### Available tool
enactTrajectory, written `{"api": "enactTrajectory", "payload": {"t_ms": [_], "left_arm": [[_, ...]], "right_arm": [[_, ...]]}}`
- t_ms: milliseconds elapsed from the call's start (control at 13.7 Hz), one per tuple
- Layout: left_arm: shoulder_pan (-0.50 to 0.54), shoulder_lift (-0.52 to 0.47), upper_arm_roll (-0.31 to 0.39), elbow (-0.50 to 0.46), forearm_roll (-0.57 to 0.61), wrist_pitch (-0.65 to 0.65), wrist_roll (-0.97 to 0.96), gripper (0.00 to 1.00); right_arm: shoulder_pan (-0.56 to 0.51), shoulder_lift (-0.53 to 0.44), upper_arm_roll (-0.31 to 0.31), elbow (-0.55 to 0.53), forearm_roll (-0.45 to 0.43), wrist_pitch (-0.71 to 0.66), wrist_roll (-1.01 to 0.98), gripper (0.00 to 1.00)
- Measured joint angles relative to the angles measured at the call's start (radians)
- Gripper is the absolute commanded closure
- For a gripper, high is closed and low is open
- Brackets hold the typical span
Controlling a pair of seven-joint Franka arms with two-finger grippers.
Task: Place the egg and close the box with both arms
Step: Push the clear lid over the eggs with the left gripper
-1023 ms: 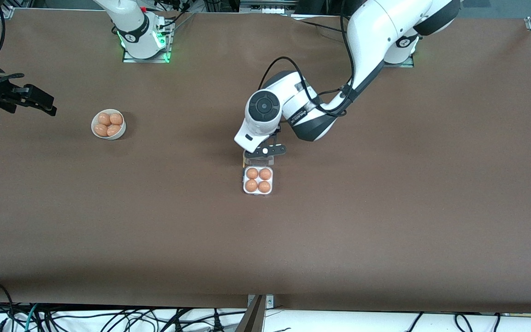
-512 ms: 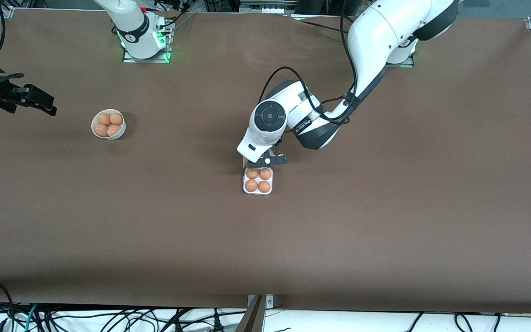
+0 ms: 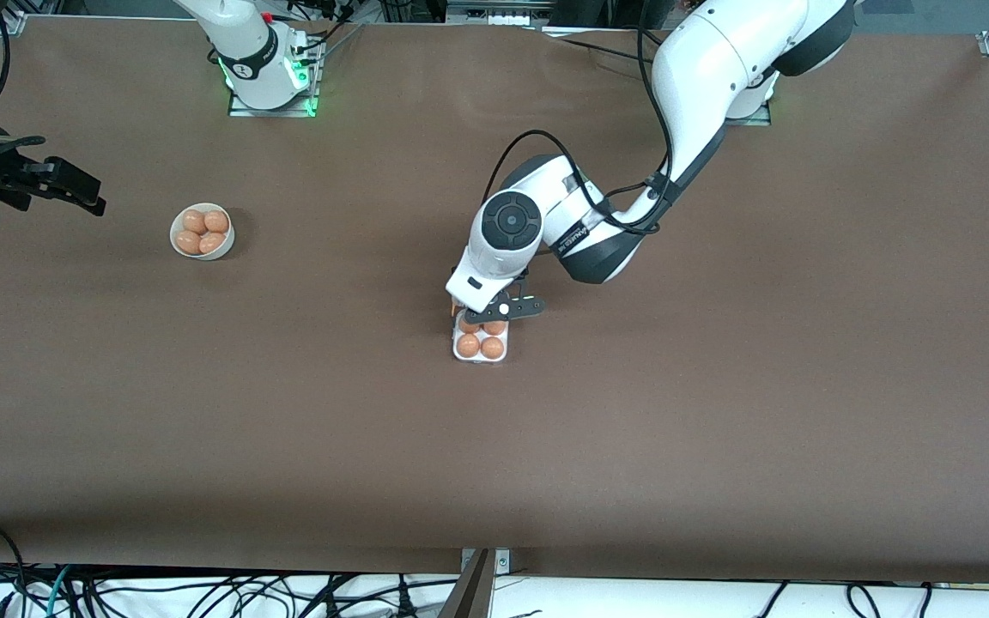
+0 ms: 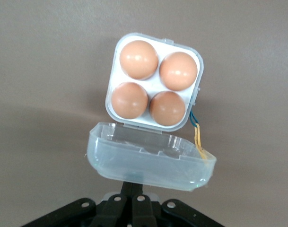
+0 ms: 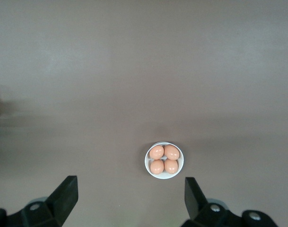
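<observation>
Centre of the front view: small square clear-plastic egg box (image 3: 481, 345), pale tray, four orange-brown eggs (image 4: 139, 59) filling its cells. Hinged transparent lid (image 4: 151, 163) half-raised, tilted over the tray's edge. Left gripper (image 3: 494, 314) directly over the lid, jaws pressed together, partly hiding two eggs from the front. Upper left: round white bowl (image 3: 178, 245) with four more eggs. Right gripper (image 5: 129, 196) waits at the left edge, jaws spread, holding nothing.
</observation>
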Motion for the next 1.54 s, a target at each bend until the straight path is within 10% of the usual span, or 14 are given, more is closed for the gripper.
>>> {"api": "enactTrajectory", "payload": {"t_ms": [1389,1462,1535], "left_arm": [[-0.062,0.046,0.146,0.057,-0.041,0.089,0.034,1.00],[-0.062,0.046,0.147,0.058,-0.041,0.089,0.034,0.90],[-0.062,0.046,0.148,0.060,-0.041,0.089,0.035,0.37]], "right_arm": [[0.000,0.000,0.000,0.000,0.000,0.000,0.000,0.00],[0.000,0.000,0.000,0.000,0.000,0.000,0.000,0.00],[0.000,0.000,0.000,0.000,0.000,0.000,0.000,0.00]]}}
